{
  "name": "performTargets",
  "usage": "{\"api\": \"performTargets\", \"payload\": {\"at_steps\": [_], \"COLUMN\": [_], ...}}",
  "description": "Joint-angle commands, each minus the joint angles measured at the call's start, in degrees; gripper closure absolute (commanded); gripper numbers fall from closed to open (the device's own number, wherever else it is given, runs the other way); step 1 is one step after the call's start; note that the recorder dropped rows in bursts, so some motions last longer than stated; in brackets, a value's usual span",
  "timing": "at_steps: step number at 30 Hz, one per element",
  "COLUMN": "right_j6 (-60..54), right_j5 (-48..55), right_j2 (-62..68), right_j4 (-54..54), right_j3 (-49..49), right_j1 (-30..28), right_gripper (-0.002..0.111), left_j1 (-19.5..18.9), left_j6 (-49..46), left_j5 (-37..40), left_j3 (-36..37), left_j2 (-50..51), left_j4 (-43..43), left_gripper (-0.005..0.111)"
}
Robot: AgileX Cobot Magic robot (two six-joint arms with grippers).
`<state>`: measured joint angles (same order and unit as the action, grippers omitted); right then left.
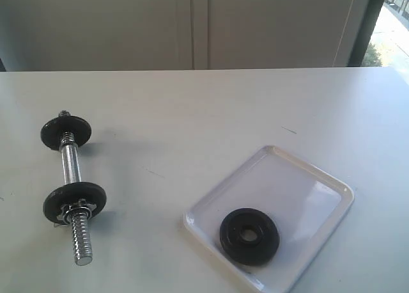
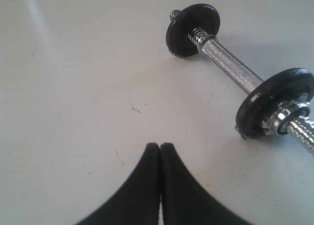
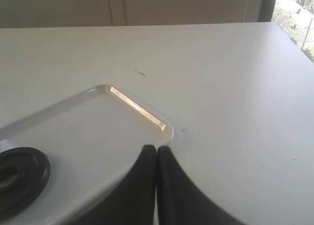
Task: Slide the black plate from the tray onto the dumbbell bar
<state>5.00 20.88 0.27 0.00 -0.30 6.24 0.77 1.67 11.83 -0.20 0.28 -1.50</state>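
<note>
1. Dumbbell bar (image 1: 69, 168): lies flat at 9 o'clock on the table (image 1: 192, 114). Its bare threaded end points to 6 o'clock, probably left free to take the disc.
2. Left gripper (image 2: 160, 146): clenched, empty, poised over bare table near the bar.
3. Tray (image 1: 300, 171): at 5 o'clock.
4. Black plate (image 1: 249, 235): flat at the tray's 7 o'clock side, untouched.
5. Right gripper (image 3: 156, 149): clenched, empty, poised above the tray's lip, apart from the plate.
</note>
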Motion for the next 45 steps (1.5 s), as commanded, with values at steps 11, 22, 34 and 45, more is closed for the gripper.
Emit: {"api": "performTargets", "payload": {"at_steps": [11,22,34,45], "right_j6": [0.2,0.2,0.2,0.2], "right_j5": [-0.5,-0.5,-0.5,-0.5], "right_j2": [-0.3,-0.3,-0.3,-0.3], "right_j4": [0.0,0.0,0.0,0.0], "right_j3": [0.3,0.3,0.3,0.3], "right_j1": [0.1,0.1,0.1,0.1], "right_gripper": [0.108,0.108,0.108,0.108], "left_j1": [-0.1,-0.1,-0.1,-0.1], "left_j6": [0.5,-9.2,-9.2,-7.1], "left_j5": [-0.2,-11.1,-33.6,-61.3], "left_j3": [0.2,0.2,0.2,0.2], "left_j2": [-0.3,-0.3,-0.3,-0.3], "left_j4": [-0.2,1.8,1.8,1.5], "left_gripper": [0.107,0.107,0.107,0.107]}}
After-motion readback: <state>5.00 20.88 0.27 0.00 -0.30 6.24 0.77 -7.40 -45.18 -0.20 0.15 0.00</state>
